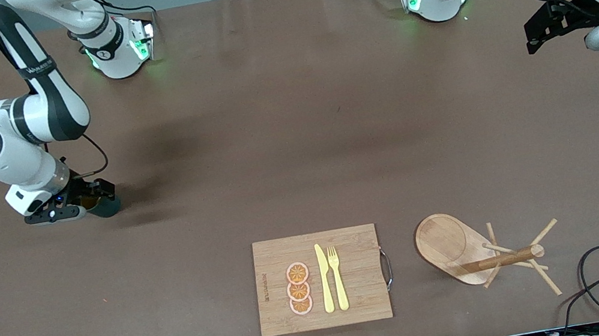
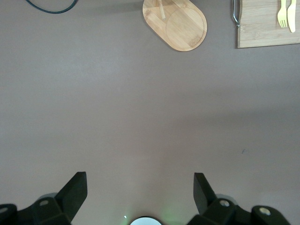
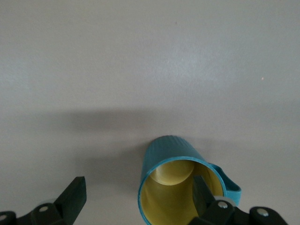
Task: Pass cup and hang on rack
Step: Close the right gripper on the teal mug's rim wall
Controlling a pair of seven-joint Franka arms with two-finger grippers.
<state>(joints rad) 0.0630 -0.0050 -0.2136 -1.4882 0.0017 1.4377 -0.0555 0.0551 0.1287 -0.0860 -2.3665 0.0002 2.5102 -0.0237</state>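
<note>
The cup (image 3: 180,187) is being straddled at its rim, apparently ungripped, by the right gripper's (image 3: 136,197) wide-spread fingers. The left gripper (image 2: 140,194), fingers equally wide and holding nothing, is being kept waiting over bare table, with the rack (image 1: 475,251) standing beside the cutting board (image 1: 321,280).

The right gripper (image 1: 97,197) sits low at the right arm's end of the table, right at the teal cup (image 1: 105,206), while the left gripper (image 1: 541,33) hangs over bare table at the left arm's end, waiting. Close to the front camera lies a bamboo cutting board (image 1: 354,274) carrying three orange slices (image 1: 299,288), a yellow knife (image 1: 324,278) and a yellow fork (image 1: 337,277). Beside the board, toward the left arm's end, stands the rack (image 1: 452,243), its oval base, post and thin pegs showing.
</note>
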